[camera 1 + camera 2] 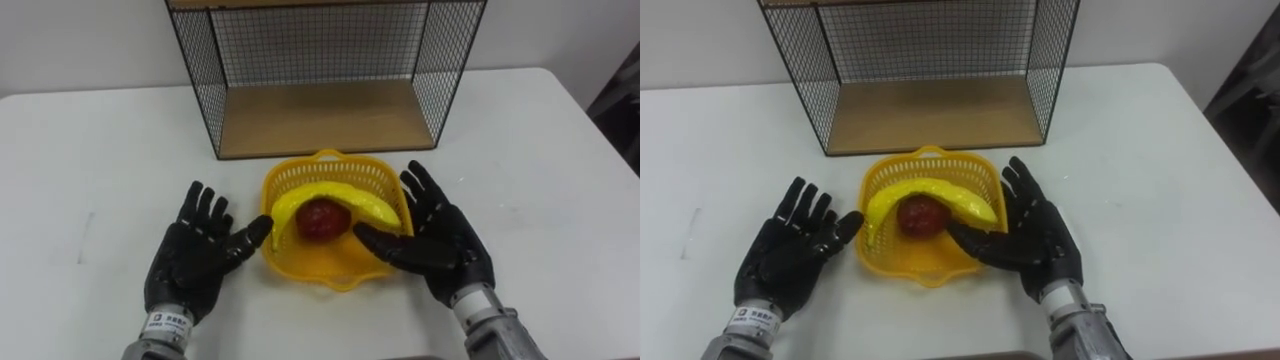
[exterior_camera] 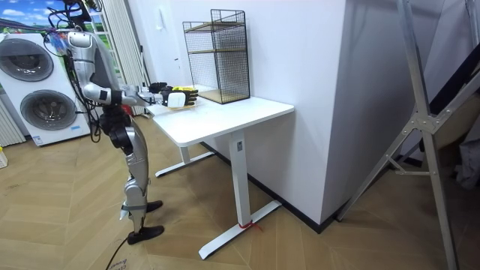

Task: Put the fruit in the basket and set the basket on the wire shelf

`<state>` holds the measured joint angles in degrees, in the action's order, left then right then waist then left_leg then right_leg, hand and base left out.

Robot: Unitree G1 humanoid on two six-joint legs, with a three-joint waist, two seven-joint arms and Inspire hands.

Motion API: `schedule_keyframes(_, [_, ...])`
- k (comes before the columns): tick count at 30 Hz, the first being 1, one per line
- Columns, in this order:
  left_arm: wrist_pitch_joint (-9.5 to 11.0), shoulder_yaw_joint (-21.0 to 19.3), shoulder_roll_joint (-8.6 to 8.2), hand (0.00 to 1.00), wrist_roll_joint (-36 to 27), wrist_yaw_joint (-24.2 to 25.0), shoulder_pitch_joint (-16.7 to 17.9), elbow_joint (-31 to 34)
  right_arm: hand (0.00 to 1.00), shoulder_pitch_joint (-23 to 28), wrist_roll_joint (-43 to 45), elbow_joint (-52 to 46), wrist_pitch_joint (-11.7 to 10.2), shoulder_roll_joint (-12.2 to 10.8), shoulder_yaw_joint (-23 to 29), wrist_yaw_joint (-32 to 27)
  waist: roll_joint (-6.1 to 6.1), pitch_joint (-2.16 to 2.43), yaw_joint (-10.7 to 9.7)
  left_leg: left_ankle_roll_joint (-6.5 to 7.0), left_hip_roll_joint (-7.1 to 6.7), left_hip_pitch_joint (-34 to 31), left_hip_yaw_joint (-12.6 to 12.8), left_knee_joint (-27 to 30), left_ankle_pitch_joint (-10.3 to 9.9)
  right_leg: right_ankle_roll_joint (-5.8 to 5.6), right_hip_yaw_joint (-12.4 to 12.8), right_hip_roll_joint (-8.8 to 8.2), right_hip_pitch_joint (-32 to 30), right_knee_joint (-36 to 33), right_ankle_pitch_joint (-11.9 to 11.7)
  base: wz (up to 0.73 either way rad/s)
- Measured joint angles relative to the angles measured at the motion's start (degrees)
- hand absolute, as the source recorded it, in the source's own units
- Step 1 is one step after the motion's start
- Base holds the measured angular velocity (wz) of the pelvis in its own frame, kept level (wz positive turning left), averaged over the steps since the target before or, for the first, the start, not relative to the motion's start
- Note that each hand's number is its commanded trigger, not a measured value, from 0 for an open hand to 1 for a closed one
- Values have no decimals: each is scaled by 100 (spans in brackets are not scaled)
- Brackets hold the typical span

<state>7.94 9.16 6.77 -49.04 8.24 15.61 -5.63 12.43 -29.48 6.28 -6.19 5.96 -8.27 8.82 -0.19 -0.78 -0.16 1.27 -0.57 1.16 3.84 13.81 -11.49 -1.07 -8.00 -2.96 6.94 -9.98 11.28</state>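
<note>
two washers (image 2: 34, 109), white table (image 1: 560, 150), basket (image 1: 330, 262)

Matte black left hand (image 1: 195, 258) and right hand (image 1: 445, 245), silver-grey metal wrists, small white label on the left.

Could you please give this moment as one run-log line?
banana, red fruit: in basket | basket: before wire shelf | left hand, right hand: open, flanking basket

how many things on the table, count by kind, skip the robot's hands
yellow basket: 1
banana: 1
red fruit: 1
wire shelf: 1
total: 4
</note>
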Motion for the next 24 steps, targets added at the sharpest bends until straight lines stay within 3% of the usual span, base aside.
schedule_keyframes(7, [1,578,-59,0,93,-3,-154,6,0,-199,-11,12,-1,-29,-366,69,2,-23,-112,0,2,-32,1,0,0,0,3,3,-18,-3,0,0])
schedule_keyframes(15, [77,668,-88,0,137,-2,-231,6,0,-244,-80,12,-28,-61,-354,71,-66,-64,-103,0,5,-54,22,-1,0,0,16,1,-65,-8,0,0])
schedule_keyframes(24, [136,676,-88,0,136,-3,-233,6,0,-328,-103,12,-32,-84,-374,69,-72,-63,-104,0,11,-116,32,-5,0,0,6,4,-145,-27,0,0])
